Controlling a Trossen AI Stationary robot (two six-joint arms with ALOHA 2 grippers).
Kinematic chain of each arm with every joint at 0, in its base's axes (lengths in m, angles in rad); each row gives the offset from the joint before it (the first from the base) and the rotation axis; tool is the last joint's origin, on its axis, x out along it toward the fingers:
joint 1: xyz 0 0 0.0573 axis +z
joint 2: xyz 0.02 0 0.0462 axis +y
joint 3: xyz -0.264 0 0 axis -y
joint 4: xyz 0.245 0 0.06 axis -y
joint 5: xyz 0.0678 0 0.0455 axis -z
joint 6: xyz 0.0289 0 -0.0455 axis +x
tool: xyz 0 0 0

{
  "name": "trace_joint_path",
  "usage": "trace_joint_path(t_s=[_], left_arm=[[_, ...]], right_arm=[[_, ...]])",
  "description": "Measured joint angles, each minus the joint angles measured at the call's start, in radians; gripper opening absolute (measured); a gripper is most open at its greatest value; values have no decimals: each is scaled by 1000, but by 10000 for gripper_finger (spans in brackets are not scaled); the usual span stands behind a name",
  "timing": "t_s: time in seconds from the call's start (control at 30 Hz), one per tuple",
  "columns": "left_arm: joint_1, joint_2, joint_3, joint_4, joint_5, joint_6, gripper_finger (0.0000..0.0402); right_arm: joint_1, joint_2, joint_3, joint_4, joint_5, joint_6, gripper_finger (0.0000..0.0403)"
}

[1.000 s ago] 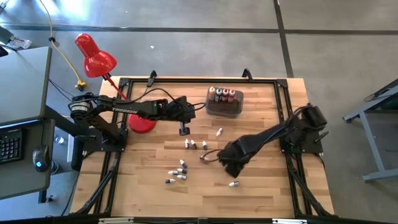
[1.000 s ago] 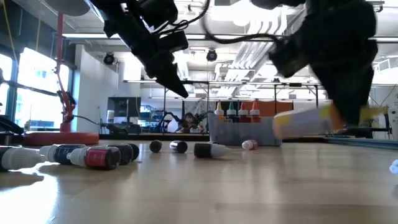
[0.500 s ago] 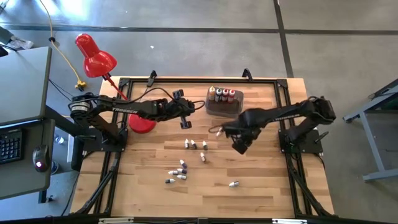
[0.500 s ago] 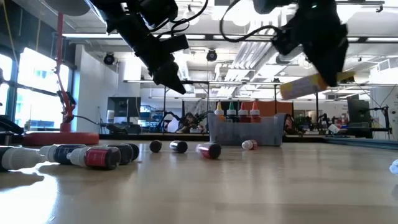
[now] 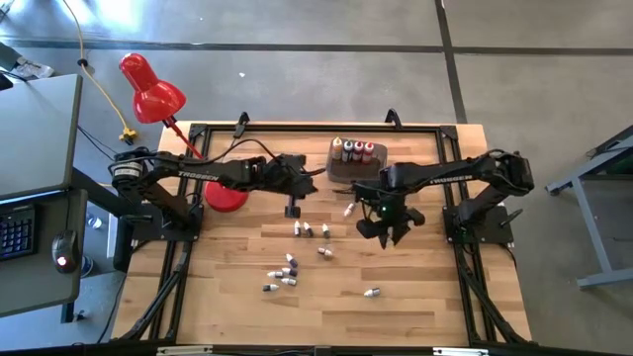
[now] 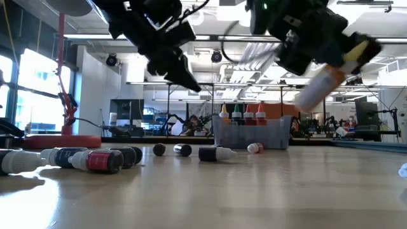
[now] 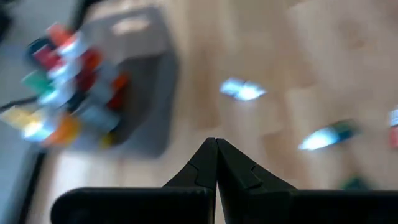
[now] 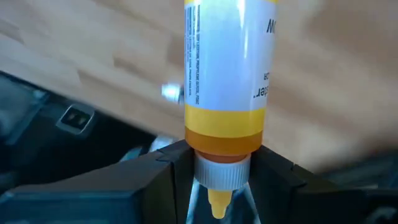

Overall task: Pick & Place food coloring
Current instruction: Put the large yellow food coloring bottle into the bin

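Note:
My right gripper [image 5: 384, 225] hangs above the table's middle right, shut on a food coloring bottle [image 6: 320, 84] with a white label and a yellow cap end. A grey tub [image 5: 356, 168] at the far middle holds several upright bottles [image 5: 356, 150]. Small loose bottles lie on the wood: a pair [image 5: 313, 229], one alone [image 5: 324, 252], a cluster [image 5: 284, 273], one near the front [image 5: 371, 293] and one by the tub [image 5: 348, 210]. My left gripper [image 5: 293, 208] hovers shut and holds nothing, left of the tub. My right gripper pinches the bottle at its cap end, on the orange shoulder and white collar [image 8: 221, 149], one finger [image 8: 177, 163] on each side. The fingers slant down from above. The bottle is lifted clear and tilted, its flat bottom end [image 6: 305, 100] lowest, its pointed tip back between the fingers.
A red desk lamp [image 5: 150, 87] stands with its base [image 5: 226, 196] at the table's left far part, under the left arm. A black frame [image 5: 450, 133] runs around the wooden top. Bare wood lies in front of the tub and along the near edge.
My right gripper has risen from the near middle of the table and gone toward the far edge and the tub, rolling as it went. The yellow bottle has come up with it, from nearly level to tilted. My left gripper has rolled slightly in place.

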Motion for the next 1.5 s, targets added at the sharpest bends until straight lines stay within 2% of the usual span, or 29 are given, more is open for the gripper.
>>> trace_joint_path(t_s=[0.13,0.3,0.5,0.8,1.2,1.5], left_arm=[[0,0,0,33,129,1,0],[0,0,0,31,138,8,0],[0,0,0,21,81,58,0],[0,0,0,14,37,106,0],[0,0,0,29,25,106,0],[0,0,0,25,25,106,0]], right_arm=[[-9,0,-83,13,-217,101,123],[-9,0,-201,52,-396,151,123],[-18,0,-345,59,-411,127,123],[-17,0,-493,241,-429,72,124],[-17,0,-524,282,-405,1,182],[-17,0,-524,270,-512,21,192]])
